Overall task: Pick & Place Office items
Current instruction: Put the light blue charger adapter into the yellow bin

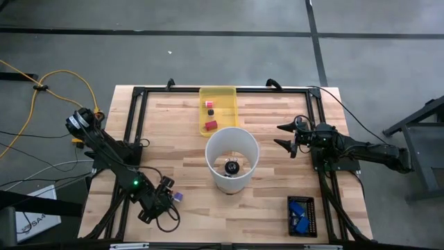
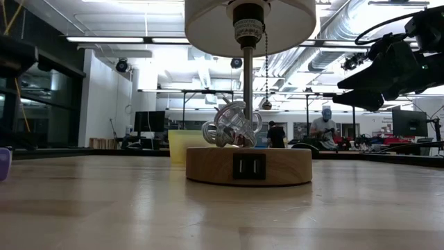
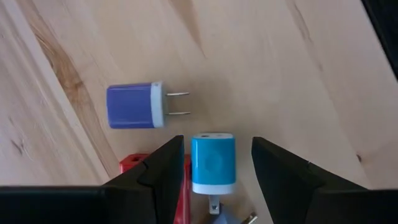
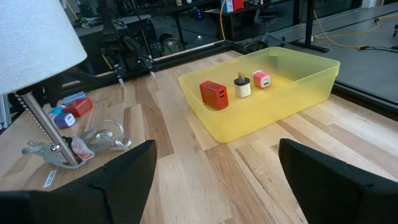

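Cyan charger (image 3: 212,163) is lying on the worktop (image 3: 280,68) between the left tool's (image 3: 214,171) parted fingers, lower centre of frame, purple charger (image 3: 135,106) just above-left. Right tool (image 1: 286,137) is hanging wide apart.

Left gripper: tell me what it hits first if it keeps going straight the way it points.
The left gripper points down at the table, open fingers either side of a cyan charger. It would probably meet that first; a purple charger lies just beyond, clear of the line.
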Available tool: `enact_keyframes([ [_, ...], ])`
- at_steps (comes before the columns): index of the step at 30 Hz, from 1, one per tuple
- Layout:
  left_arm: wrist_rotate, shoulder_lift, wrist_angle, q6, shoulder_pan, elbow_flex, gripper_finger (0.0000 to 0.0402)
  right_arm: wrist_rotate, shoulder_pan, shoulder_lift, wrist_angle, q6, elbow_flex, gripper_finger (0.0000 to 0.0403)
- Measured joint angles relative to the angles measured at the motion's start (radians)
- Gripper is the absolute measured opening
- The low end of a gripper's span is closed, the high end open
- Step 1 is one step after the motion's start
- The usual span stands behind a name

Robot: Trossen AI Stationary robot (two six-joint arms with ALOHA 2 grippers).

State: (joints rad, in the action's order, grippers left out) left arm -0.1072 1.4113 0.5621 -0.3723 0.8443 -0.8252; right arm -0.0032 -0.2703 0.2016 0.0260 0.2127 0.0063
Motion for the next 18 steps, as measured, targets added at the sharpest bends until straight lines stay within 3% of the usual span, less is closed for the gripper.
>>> enact_keyframes([
  [18, 0.005, 0.091, -0.066, -0.045, 0.008, 0.025, 0.0181, 0.000, 0.000, 0.000, 0.000, 0.000, 0.000, 0.0325],
])
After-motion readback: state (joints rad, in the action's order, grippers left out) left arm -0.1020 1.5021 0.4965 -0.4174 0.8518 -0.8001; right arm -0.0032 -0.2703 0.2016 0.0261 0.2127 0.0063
